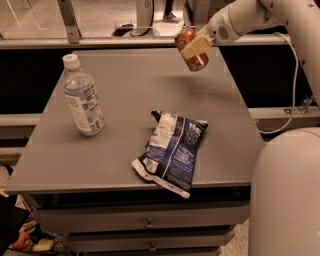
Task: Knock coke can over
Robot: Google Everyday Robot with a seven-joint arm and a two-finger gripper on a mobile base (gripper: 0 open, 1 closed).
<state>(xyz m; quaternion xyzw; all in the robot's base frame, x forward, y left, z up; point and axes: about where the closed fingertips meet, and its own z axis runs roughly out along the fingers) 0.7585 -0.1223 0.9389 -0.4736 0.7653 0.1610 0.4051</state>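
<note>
Gripper: your gripper [196,46] is up at the far right of the table [125,75], reaching in from the right on the white arm [260,15].
Fingers: clamped on the coke can [197,61]; one pale finger [196,45] lies flat across its side.
Coke can: it hangs in the air over the table's far right part, tilted, with the silver top leaning up and to the left. It looks clear of the tabletop, with a faint shadow beneath it.
Why held so: my read is that you have it pinched around the middle, so the tilt comes from the wrist and not from any contact with the table.
Task status: the can isn't lying on its side on the table yet, so I'd say it's not done.
Water bottle [83,97]: upright on the left, well apart from the can.
Chip bag [172,150]: flat near the front edge, well apart from your gripper.
Risk: a drop from here could send the can rolling towards the right edge.
</note>
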